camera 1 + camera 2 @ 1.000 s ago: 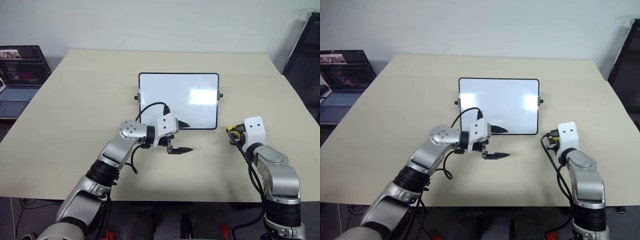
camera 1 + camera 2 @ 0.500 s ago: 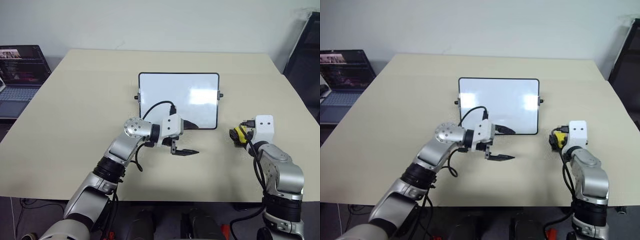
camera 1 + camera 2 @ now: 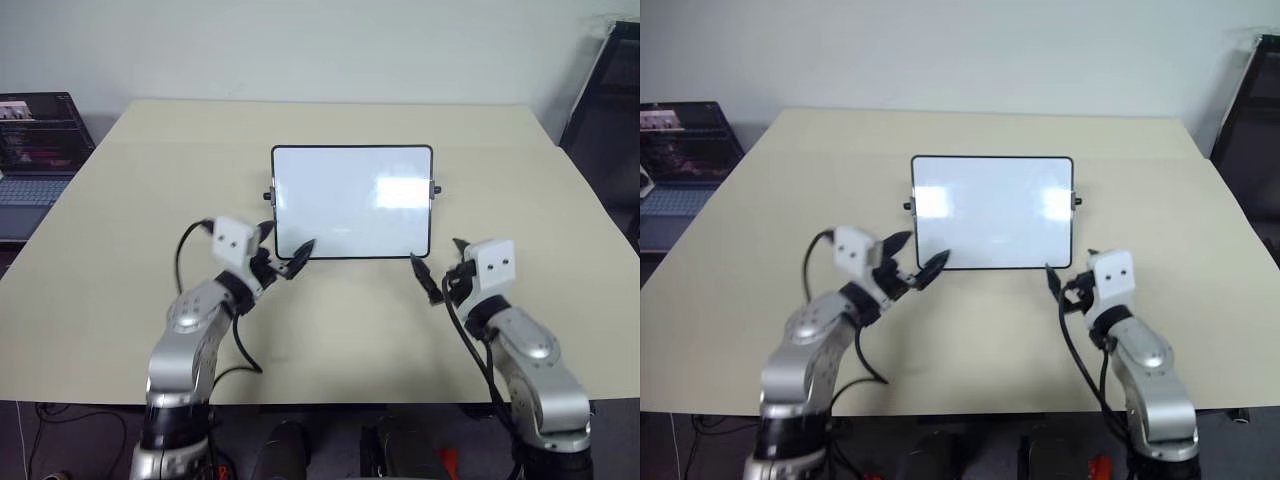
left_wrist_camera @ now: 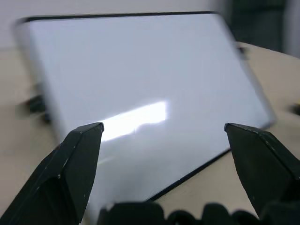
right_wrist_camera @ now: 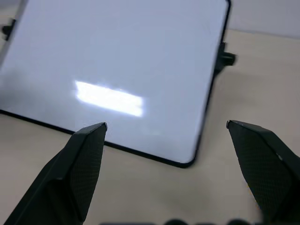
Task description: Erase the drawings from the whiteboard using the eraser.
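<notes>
The whiteboard point(image 3: 350, 200) stands in the middle of the table, white and glossy in its thin black frame, and I see no drawings on its surface. My left gripper point(image 3: 290, 250) is open at the board's near left corner, its fingers spread wide in front of the whiteboard point(image 4: 140, 70) in the left wrist view. At the near right corner my right gripper point(image 3: 436, 252) is also open, with nothing between its fingers, facing the whiteboard point(image 5: 117, 47). The eraser just shows at the right edge of the left wrist view.
The beige table point(image 3: 150, 180) extends well beyond the board on all sides. A laptop point(image 3: 35, 140) sits off the table's left edge. A dark frame point(image 3: 610, 90) stands at the far right.
My right gripper has opened and swung left toward the board's corner; the yellow eraser it held is only partly seen. My left arm has moved to the left, its gripper turned toward the board.
</notes>
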`<state>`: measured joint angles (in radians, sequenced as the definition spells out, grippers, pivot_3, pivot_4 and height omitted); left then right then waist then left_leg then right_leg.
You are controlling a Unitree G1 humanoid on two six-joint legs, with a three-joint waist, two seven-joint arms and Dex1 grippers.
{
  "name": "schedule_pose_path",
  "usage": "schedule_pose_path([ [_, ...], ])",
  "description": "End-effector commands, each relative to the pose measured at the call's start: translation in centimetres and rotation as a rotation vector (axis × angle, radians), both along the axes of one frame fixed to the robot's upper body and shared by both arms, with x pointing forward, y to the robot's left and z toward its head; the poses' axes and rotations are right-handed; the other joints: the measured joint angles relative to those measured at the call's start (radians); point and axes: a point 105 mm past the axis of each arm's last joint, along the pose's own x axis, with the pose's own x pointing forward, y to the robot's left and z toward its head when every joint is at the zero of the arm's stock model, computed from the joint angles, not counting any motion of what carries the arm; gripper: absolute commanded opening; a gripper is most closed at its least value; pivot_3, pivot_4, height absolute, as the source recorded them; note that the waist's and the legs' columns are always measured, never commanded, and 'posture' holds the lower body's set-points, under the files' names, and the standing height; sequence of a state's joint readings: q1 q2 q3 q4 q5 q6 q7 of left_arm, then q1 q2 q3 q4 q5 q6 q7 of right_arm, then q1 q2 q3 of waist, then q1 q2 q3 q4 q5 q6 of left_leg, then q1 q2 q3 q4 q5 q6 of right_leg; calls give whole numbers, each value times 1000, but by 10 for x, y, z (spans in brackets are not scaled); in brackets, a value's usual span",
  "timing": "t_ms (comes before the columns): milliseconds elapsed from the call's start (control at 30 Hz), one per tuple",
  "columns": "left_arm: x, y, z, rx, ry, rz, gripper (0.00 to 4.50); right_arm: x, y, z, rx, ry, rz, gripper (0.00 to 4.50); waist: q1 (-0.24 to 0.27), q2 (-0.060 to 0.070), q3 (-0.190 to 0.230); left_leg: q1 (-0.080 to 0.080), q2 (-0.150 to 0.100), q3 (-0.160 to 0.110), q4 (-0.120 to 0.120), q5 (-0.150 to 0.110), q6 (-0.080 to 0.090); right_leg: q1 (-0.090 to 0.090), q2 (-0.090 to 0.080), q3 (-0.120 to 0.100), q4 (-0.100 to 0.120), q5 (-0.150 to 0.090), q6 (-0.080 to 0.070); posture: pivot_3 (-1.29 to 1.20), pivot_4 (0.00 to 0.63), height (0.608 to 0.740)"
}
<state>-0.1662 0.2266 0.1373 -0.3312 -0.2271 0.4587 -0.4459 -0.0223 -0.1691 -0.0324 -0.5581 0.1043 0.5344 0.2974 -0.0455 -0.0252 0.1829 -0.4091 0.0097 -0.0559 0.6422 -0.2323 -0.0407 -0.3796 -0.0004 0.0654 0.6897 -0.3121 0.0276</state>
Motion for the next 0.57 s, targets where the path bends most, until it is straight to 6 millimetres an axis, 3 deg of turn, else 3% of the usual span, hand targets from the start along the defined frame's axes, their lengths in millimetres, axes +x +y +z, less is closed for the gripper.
schedule_pose_path([
  [33,-11,12,11,-39,-53,137,4500,-8,-9,8,100,-94,-51,4466,16,-1,0,0,0,-1,1,0,0,1,0,-1,0,0,0,0,150,740],
  [167,-14,24,3,-43,-45,238,4500,-14,-27,-9,27,-151,-138,4466,20,-1,0,8,-1,-2,2,0,0,10,0,-2,-2,-1,3,0,150,740],
  [267,-14,18,2,-53,-48,260,4500,-20,-37,-14,-33,-207,-149,4466,17,-1,0,9,-1,2,2,0,0,11,0,1,-3,-2,6,0,150,740],
  [567,-21,20,-19,-48,-27,320,4500,-26,-47,-39,-49,-215,-198,4466,13,-1,0,9,1,3,-1,0,0,9,1,3,-3,0,2,0,150,740],
])
